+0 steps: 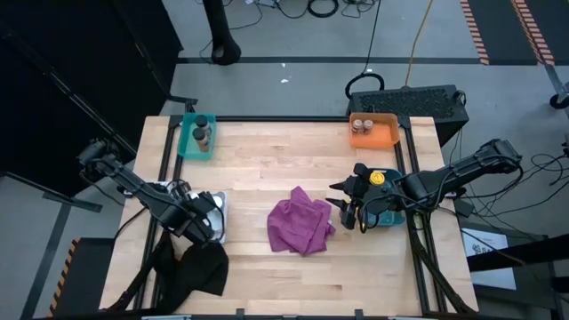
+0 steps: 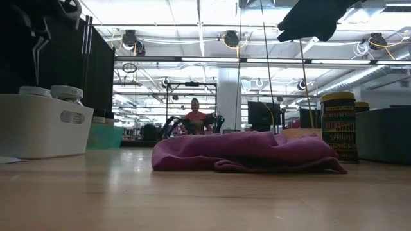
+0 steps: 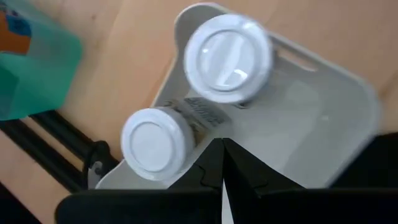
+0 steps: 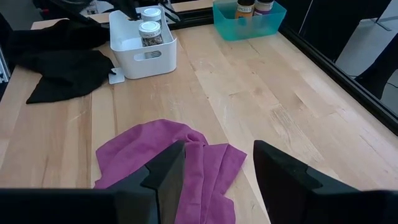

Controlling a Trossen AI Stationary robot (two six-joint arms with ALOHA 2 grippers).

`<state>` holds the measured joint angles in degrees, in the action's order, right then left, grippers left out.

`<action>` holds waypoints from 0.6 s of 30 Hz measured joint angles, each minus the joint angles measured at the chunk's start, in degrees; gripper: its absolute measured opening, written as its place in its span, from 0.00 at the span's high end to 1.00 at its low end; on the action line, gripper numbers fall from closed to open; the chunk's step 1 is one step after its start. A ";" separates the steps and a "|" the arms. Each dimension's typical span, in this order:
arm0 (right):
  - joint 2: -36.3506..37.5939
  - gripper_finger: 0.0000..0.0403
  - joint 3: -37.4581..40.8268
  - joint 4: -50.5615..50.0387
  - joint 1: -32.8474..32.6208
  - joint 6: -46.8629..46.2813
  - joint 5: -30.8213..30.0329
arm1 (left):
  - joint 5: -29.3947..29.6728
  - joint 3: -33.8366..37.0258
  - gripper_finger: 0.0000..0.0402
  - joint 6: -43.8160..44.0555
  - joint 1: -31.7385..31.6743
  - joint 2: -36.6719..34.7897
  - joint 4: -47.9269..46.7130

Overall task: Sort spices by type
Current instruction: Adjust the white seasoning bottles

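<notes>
We see two white-lidded cylindrical spice jars [image 3: 227, 57] standing in the white plastic bin [image 4: 155, 62] at the table's left side, the left gripper [image 3: 222, 163] pinched closed above them. The right gripper [image 4: 214, 177] hovers parted and empty over the crumpled magenta cloth [image 1: 302, 222].

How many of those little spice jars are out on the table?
8 that I can see: two in the white tray, two in the teal tray, two in the orange tray, two yellow-lidded jars by the right gripper. Others may be hidden.
</notes>
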<state>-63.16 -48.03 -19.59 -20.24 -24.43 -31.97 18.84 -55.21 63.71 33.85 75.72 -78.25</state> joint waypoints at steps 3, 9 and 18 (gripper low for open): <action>0.00 0.58 0.00 0.00 -0.01 0.00 0.00 | -0.15 -1.58 0.97 -1.53 0.44 0.00 1.10; 0.00 0.58 0.00 0.00 0.00 0.01 0.00 | -0.06 -1.57 0.97 -11.88 0.21 0.00 14.25; 0.00 0.58 0.00 0.00 -0.01 0.02 0.02 | 2.32 1.34 0.97 -11.69 -4.30 0.00 14.25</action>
<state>-63.16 -48.03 -19.59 -20.25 -24.41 -31.94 21.17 -53.87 52.02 29.55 75.72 -64.00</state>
